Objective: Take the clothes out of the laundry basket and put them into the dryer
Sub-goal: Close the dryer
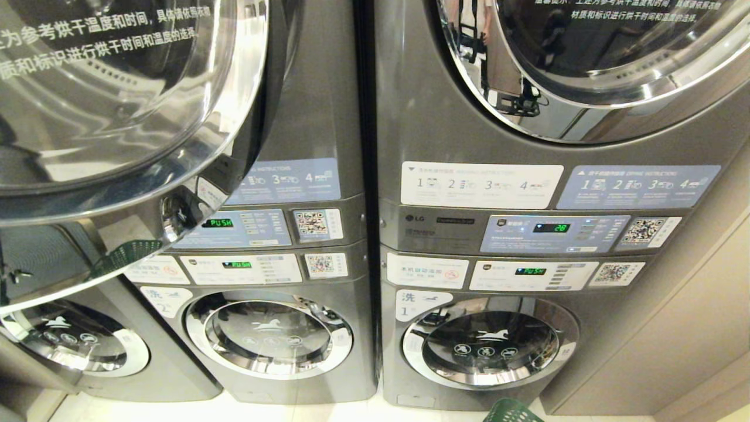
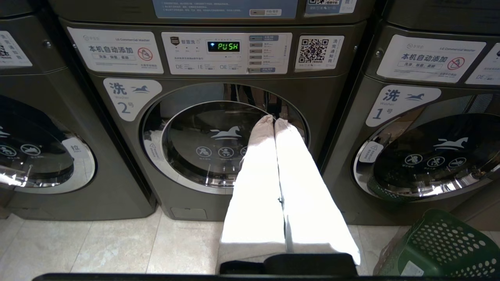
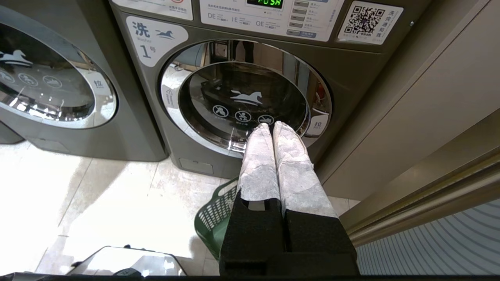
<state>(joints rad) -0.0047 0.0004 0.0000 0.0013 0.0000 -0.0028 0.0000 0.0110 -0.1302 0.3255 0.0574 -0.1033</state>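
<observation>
The basket (image 3: 216, 218) sits on the floor at the foot of stack 1, directly below the right gripper (image 3: 272, 125), whose fingers are pressed together on nothing. The left gripper (image 2: 273, 119), also closed and empty, hangs further left; the right arm is nearer. The dryer (image 1: 88, 99), door swung open, stands up left.

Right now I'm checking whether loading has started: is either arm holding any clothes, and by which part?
Nothing is held. The left gripper and the right gripper both have their jaws shut together on nothing, out in front of the washer doors. The laundry basket stands on the floor.
</observation>
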